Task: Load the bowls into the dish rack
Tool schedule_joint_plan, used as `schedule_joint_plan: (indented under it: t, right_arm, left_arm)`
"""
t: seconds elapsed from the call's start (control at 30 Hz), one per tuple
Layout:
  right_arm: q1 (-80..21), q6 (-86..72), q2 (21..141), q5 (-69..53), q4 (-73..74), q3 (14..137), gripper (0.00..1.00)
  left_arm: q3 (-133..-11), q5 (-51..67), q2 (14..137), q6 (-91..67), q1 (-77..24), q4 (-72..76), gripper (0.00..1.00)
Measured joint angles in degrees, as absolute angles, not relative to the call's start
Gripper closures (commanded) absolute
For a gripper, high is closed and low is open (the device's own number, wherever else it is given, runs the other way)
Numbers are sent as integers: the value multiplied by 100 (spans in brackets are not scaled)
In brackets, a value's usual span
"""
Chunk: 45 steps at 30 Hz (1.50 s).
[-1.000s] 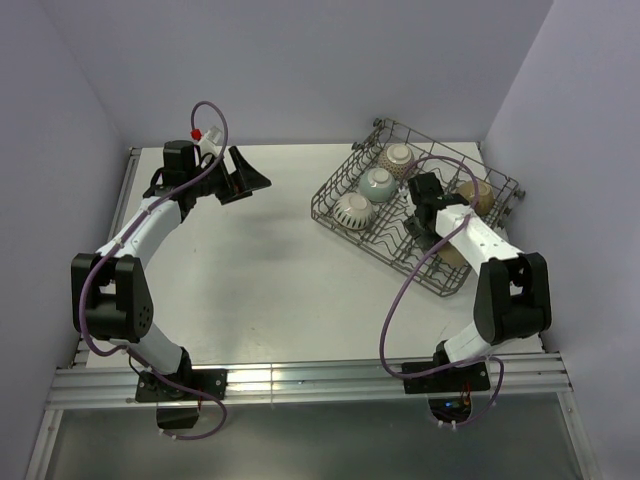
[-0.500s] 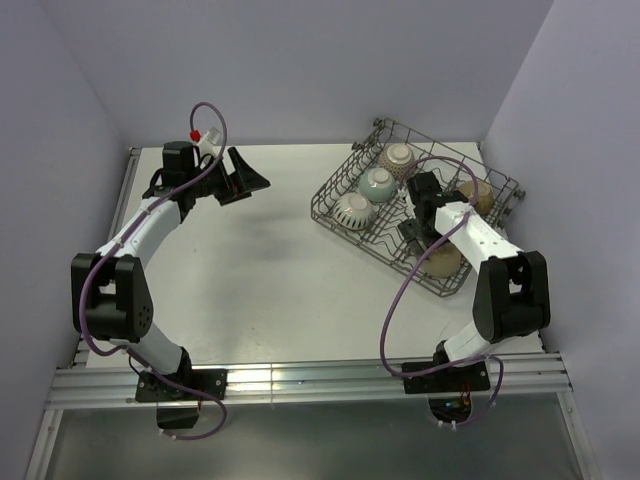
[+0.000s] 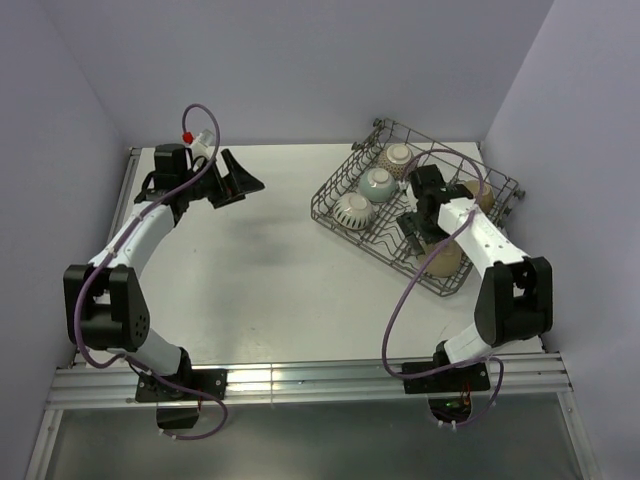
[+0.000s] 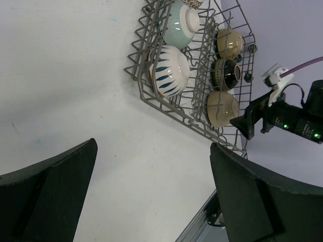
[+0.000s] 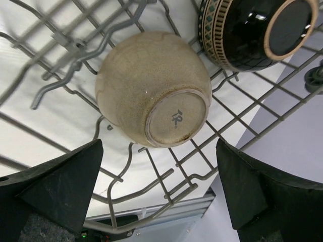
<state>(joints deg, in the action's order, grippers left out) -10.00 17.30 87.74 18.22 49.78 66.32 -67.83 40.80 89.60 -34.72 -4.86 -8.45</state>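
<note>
**Top view.** The dish rack (image 3: 346, 170) stands askew at the far right of the bench (image 3: 260, 270). My right pincer (image 3: 415, 230) hangs over the rack's near row, jaws spread wide and gripping nothing. My left pincer (image 3: 237, 178) is well apart from the rack, at the far left over the bench, likewise spread wide and empty.

**Right wrist view.** My fingers (image 5: 55, 186) stand to either side of a tan bowl (image 5: 151, 85) and touch neither it nor the wires. The bowl lies on the wires with its foot ring towards the camera. A glossy black bowl (image 5: 252, 27) with a patterned band sits just beside it.

**Left wrist view.** One row of the rack holds a pale teal bowl (image 4: 179, 22) and a white bowl (image 4: 169, 70) with dark streaks. The other row holds a second tan bowl (image 4: 229, 43), then the black bowl, then the tan bowl.
</note>
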Motion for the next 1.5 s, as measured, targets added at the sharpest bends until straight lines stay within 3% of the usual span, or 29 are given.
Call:
schedule_joint_plan:
  t: [0.3, 0.53, 0.87, 1.2, 1.5]
  right_arm:
    - [-932, 1540, 7992, 753, 5505, 7795, 0]
    - [-746, 1114, 7116, -904, 5774, 8477, 0]
    - [-561, 360, 5155, -2458, 5109, 6504, 0]
    - [-565, 196, 4320, -2536, 4536, 5382, 0]
    - [-565, 196, 3986, -2443, 4501, 5284, 0]
  left_arm:
    - [-7290, 4375, 8401, -2480, -21, -2390, 1]
    - [-7585, 4027, 7599, -1326, 49, -3839, 1]
    - [-6694, 3505, 6370, 3, 126, -4707, 1]
    - [-5749, 2987, 5422, 366, 126, -4716, 1]
    - [-5623, 2700, 5196, 353, 126, -4530, 0]
